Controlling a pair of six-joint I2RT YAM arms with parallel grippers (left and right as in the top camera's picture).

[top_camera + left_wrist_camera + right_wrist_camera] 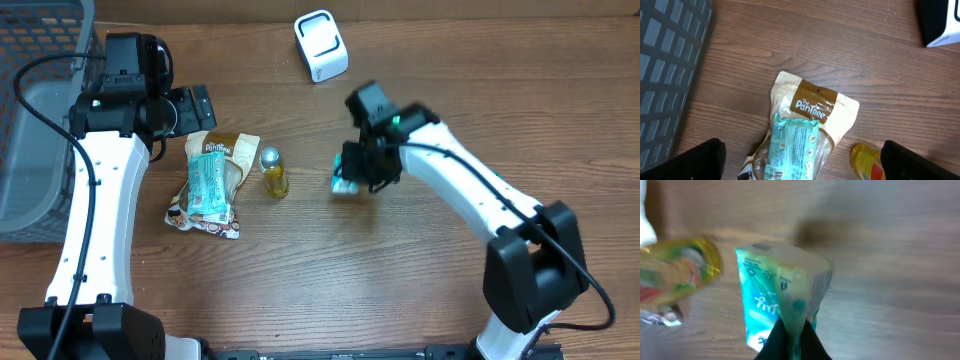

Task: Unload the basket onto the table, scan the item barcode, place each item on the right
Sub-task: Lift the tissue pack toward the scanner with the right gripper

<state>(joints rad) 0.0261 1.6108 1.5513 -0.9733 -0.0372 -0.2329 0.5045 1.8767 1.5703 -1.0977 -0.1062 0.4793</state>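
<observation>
Near the middle of the worktop (400, 300), your right gripper (792, 341) is clamped tight on the edge of a teal packet (782, 295), just right of the small yellow bottle (273, 172). Whether the packet has cleared the wood I cannot tell. Your left gripper (195, 108) stands wide apart with nothing in it, hovering above a brown snack bag (815, 107) with a second teal packet (792, 150) lying on it. You look to be at the carry step: item picked, not yet scanned. The white scanner (320, 45) sits at the far side, well apart from the held packet. Next, carry it there and turn it so the barcode faces the scanner. Where that barcode lies is not visible.
</observation>
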